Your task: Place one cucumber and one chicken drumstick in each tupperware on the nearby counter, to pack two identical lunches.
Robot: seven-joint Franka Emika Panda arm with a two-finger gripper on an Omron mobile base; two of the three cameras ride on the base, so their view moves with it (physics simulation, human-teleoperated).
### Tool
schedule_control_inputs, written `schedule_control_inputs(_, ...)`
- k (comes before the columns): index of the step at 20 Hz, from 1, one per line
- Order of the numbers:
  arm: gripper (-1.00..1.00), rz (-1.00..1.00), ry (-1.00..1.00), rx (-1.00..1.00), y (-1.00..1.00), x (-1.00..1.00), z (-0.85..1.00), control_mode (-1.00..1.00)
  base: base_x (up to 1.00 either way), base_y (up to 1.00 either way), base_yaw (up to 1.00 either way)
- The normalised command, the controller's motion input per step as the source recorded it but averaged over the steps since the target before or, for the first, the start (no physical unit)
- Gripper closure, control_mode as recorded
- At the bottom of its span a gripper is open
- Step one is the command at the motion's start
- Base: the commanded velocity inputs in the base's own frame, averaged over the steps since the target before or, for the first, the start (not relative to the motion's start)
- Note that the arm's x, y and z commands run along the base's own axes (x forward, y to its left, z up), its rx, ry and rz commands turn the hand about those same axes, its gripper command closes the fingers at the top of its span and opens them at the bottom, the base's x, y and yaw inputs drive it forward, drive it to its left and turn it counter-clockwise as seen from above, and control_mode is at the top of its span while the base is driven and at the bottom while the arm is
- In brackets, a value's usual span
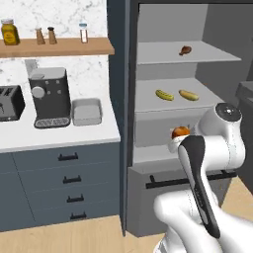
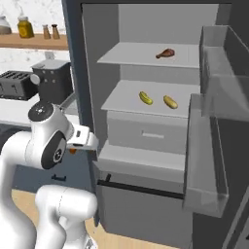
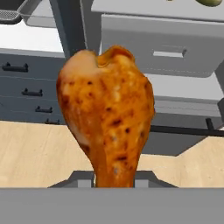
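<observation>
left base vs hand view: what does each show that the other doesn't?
Left base alone: the toaster, coffee machine, tupperware beside it, jars on the wooden shelf, two cucumbers and a second drumstick on fridge shelves. Hand view alone: the held drumstick close up, gripped at its narrow end. Both: counter drawers, the fridge drawer, wood floor.

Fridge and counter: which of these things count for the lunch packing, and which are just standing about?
For the job: held chicken drumstick in the gripper; second drumstick on the top shelf; two cucumbers on the shelf below; tupperware.

Standing about: coffee machine; toaster; shelf jars and shakers.
</observation>
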Motion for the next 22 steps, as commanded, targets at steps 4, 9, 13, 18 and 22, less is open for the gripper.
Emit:
schedule_control_inputs(4, 1.0, 0.0, 0.0, 0.0, 0.0, 0.0, 0.0, 1.0, -0.18, 1.0, 0.01)
schedule_control_inputs(9, 1.0, 0.0, 0.0, 0.0, 0.0, 0.0, 0.0, 1.0, 0.2, 1.0, 0.0)
schedule_control_inputs(13, 1.0, 0.0, 0.0, 0.0, 0.0, 0.0, 0.0, 1.0, 0.41, 1.0, 0.0)
schedule_control_inputs(18, 1.0, 0.0, 0.0, 0.0, 0.0, 0.0, 0.0, 1.0, 0.72, 1.0, 0.0)
schedule_control_inputs(22, 1.0, 0.0, 0.0, 0.0, 0.0, 0.0, 0.0, 1.0, 0.82, 1.0, 0.0)
